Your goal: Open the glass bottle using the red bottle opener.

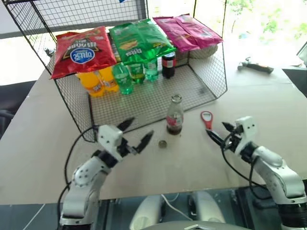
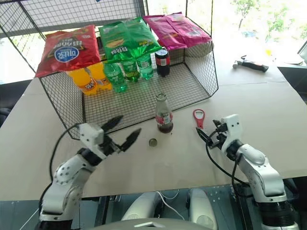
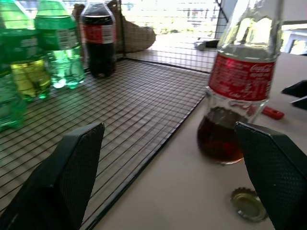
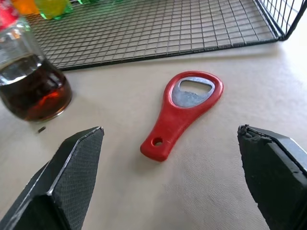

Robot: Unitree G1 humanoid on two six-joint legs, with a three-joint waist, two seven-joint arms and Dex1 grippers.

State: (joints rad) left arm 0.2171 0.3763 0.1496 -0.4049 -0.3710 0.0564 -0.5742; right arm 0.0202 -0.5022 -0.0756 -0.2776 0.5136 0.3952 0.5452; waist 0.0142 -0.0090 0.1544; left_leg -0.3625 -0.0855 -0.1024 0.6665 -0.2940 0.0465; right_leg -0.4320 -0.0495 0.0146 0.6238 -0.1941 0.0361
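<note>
the small clear glass bottle (image 1: 174, 115) with a red label and a little dark cola low down stands upright on the pale tabletop (image 1: 43, 139), just in front of the open edge of the black wire mesh basket (image 1: 144, 98). its mouth is bare, and a round metal bottle cap (image 1: 162, 143) lies on the table close by, toward the robot's left. the small flat red bottle opener (image 4: 181, 111) with its ring-shaped metal head lies flat on the table to the bottle's right, apart from it, its head pointing toward the basket.

the left gripper (image 1: 135, 133) hangs near the cap, its two black fingers spread wide with nothing between them. the right gripper (image 1: 220, 132) sits just short of the opener's handle end, also spread wide and empty, not touching it.

inside the basket stand orange soda bottles (image 1: 97, 82), green plastic bottles (image 1: 136, 74) and a dark cola bottle with a red cap (image 1: 168, 64), with red, green and pink snack bags (image 1: 139, 40) resting across the top. a grey hammer-like tool (image 1: 255, 65) lies far off on the right.
</note>
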